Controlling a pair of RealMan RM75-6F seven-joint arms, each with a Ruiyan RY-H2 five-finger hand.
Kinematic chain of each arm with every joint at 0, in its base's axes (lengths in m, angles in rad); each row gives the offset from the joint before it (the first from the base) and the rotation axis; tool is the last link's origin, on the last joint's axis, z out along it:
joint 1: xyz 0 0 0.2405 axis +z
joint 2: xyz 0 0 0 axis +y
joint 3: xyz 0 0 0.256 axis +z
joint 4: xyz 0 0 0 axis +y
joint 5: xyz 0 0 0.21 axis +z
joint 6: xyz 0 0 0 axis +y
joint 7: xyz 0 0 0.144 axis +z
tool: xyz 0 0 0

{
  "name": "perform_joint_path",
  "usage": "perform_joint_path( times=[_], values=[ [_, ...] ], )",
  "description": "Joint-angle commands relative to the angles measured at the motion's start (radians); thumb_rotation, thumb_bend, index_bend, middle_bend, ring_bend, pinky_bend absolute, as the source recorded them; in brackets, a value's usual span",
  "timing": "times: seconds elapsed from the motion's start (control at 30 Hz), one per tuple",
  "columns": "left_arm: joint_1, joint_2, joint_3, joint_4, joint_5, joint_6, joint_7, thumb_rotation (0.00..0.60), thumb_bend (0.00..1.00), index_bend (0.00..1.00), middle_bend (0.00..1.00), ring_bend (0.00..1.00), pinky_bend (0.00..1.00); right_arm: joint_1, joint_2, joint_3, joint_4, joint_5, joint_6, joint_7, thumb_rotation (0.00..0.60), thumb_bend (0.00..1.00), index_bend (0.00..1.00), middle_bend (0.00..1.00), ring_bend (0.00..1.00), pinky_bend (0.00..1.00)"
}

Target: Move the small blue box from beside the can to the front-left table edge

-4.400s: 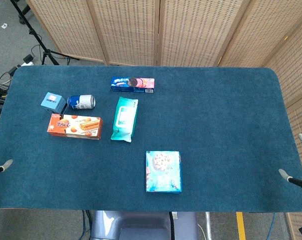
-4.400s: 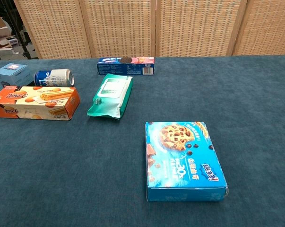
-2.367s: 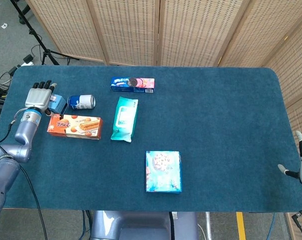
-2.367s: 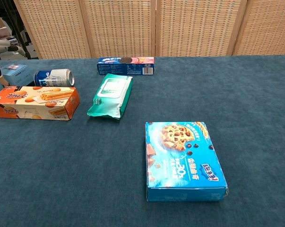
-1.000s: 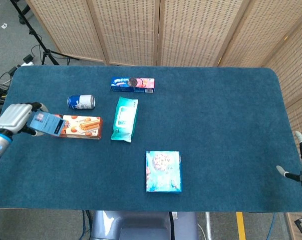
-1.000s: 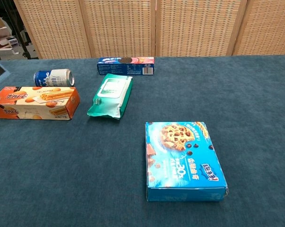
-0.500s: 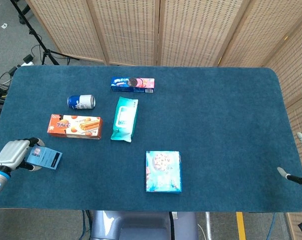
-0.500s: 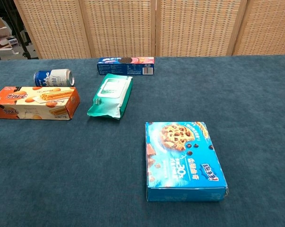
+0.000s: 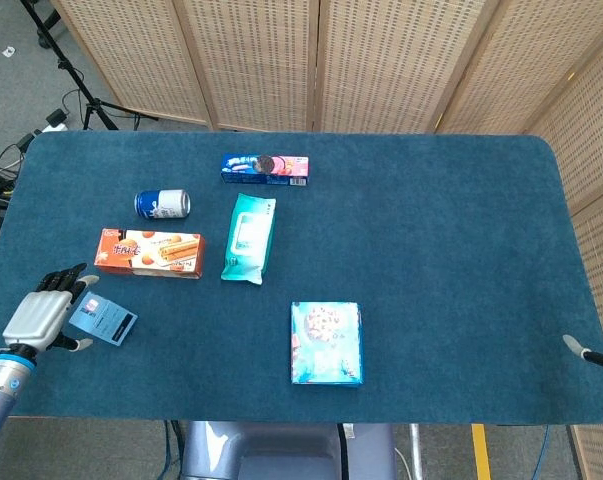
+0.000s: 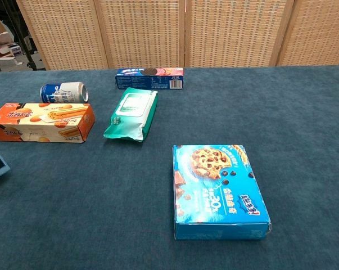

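A: Where is the small blue cardboard box [image 9: 103, 320]?

B: Near the front-left edge of the dark blue felt table [image 9: 431, 230], well apart from the blue-and-white drink can lying on its side [image 9: 162, 203], with the orange biscuit carton [image 9: 149, 252] between them.

A: And the left hand [image 9: 41, 318]?

B: Just left of the box, fingers spread apart; whether it touches the box I cannot tell. It looks released.

A: The right hand [image 9: 596, 355]?

B: Only a sliver shows at the right edge; its state I cannot tell.
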Motion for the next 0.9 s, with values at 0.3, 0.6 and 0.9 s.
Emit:
perform_joint_path(
  times=[0.3,0.6,0.9],
  values=[
    [0.057,0.020,0.024,0.012,0.145,0.086,-0.095,0.600,0.00,0.08,0.00,0.00,0.03,-0.006,0.007,-0.003,-0.004,-0.011,0.010,0.015,0.600,0.00,0.00,0.00,0.00,0.00],
    [0.003,-0.055,0.069,0.235,0.378,0.029,-0.256,0.600,0.00,0.08,0.00,0.00,0.03,-0.009,0.010,-0.004,-0.005,-0.013,0.012,0.023,0.600,0.00,0.00,0.00,0.00,0.00],
    [-0.068,-0.089,0.087,0.317,0.476,-0.022,-0.269,0.600,0.00,0.12,0.01,0.00,0.05,-0.007,0.005,-0.001,-0.005,0.002,0.005,0.005,0.600,0.00,0.00,0.00,0.00,0.00]
  ],
)
